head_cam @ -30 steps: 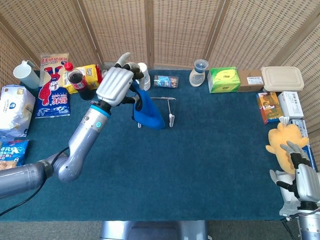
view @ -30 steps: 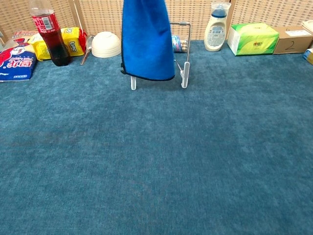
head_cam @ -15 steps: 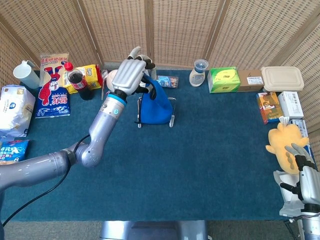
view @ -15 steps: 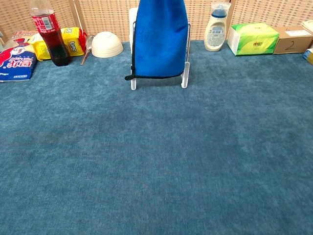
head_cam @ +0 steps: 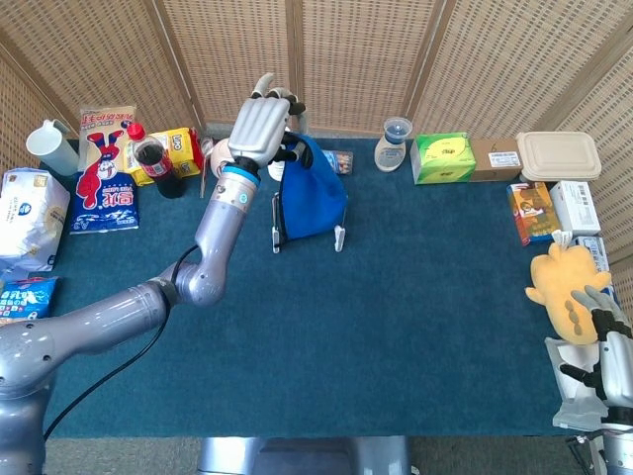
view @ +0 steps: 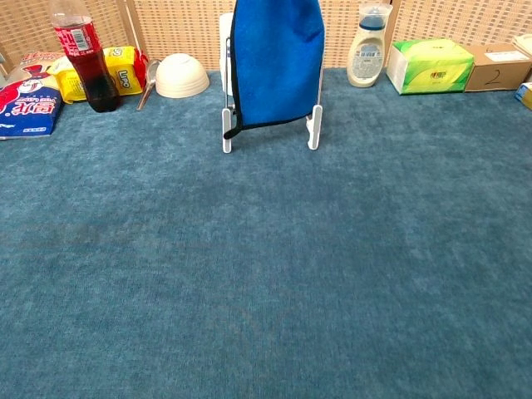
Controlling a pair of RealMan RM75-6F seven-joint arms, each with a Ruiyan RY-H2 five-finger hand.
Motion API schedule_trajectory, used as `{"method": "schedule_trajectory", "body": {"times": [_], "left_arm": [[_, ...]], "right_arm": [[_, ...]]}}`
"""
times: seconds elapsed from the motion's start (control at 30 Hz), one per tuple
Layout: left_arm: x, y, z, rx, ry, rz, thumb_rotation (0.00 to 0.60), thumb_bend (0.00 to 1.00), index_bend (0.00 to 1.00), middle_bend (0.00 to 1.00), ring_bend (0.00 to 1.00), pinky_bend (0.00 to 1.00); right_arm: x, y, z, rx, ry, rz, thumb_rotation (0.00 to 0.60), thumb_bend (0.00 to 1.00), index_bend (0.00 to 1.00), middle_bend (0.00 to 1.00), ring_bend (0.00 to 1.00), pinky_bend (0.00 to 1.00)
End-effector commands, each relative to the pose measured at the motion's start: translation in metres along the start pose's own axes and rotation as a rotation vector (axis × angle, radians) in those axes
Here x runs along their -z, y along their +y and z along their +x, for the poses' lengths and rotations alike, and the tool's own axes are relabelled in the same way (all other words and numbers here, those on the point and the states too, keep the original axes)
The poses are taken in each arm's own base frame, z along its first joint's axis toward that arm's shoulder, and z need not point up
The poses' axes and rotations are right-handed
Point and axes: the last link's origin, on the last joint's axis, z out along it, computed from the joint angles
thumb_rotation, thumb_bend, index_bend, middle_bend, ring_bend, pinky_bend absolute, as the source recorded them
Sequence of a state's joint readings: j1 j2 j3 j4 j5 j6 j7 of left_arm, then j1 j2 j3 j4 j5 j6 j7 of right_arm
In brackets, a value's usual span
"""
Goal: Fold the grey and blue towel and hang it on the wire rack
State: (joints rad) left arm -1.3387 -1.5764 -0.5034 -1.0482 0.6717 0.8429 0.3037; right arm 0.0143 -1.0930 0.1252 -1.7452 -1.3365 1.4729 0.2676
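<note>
- Task judged nearly complete: the towel (head_cam: 310, 203) is folded and draped over the wire rack (view: 314, 125), hanging blue side out between the two uprights.
- Left to do, by judgement: towel top to be released, arm to be pulled clear. In the chest view the lower hem hangs crooked, left corner lower, so squaring up may be wanted.
- The left hand (head_cam: 263, 124) is seen at the towel's top edge, above the rack's back. Fingers curl down onto the cloth; a hold appears to be kept on it, though the contact itself is hidden behind the palm.
- The right hand (head_cam: 615, 346) is parked at the desk's (head_cam: 415, 327) right edge, fingers loosely apart, nothing held.
- Towel: soft plush cloth, saturated blue with a dark bound edge; grey side not visible.
- Rack: thin bent metal wire, pale feet resting on the carpet-like blue desk cover.
- Bowl (view: 181, 76) and cola bottle (view: 81, 56) sit left of the rack, apart from it.
</note>
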Motion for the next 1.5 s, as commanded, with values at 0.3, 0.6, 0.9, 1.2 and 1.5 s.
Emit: {"method": "schedule_trajectory", "body": {"times": [0.3, 0.6, 0.9, 1.2, 1.5], "left_arm": [[-0.02, -0.004, -0.03, -0.008, -0.027, 0.052, 0.6, 0.46, 0.65, 0.43, 0.25, 0.0], [-0.027, -0.004, -0.043, -0.05, -0.052, 0.072, 0.6, 0.16, 0.02, 0.0, 0.0, 0.0], [-0.027, 0.005, -0.043, -0.073, -0.029, 0.051, 0.6, 0.1, 0.0, 0.0, 0.0, 0.0], [-0.003, -0.009, -0.031, -0.016, -0.003, -0.002, 0.6, 0.09, 0.0, 0.0, 0.0, 0.0], [0.064, -0.051, -0.012, -0.016, -0.044, -0.053, 0.6, 0.09, 0.03, 0.01, 0.0, 0.0]], "right_arm": [[0.003, 0.001, 0.006, 0.013, 0.022, -0.026, 0.6, 0.29, 0.16, 0.09, 0.0, 0.0], [0.005, 0.001, 0.008, 0.015, 0.024, -0.03, 0.6, 0.29, 0.16, 0.09, 0.0, 0.0], [0.007, 0.0, 0.011, 0.008, 0.033, -0.023, 0.6, 0.29, 0.16, 0.09, 0.0, 0.0], [0.005, -0.002, 0.008, 0.005, 0.023, -0.005, 0.6, 0.29, 0.16, 0.09, 0.0, 0.0], [-0.003, -0.006, 0.009, 0.028, 0.019, 0.022, 0.6, 0.3, 0.16, 0.09, 0.0, 0.0]]}}
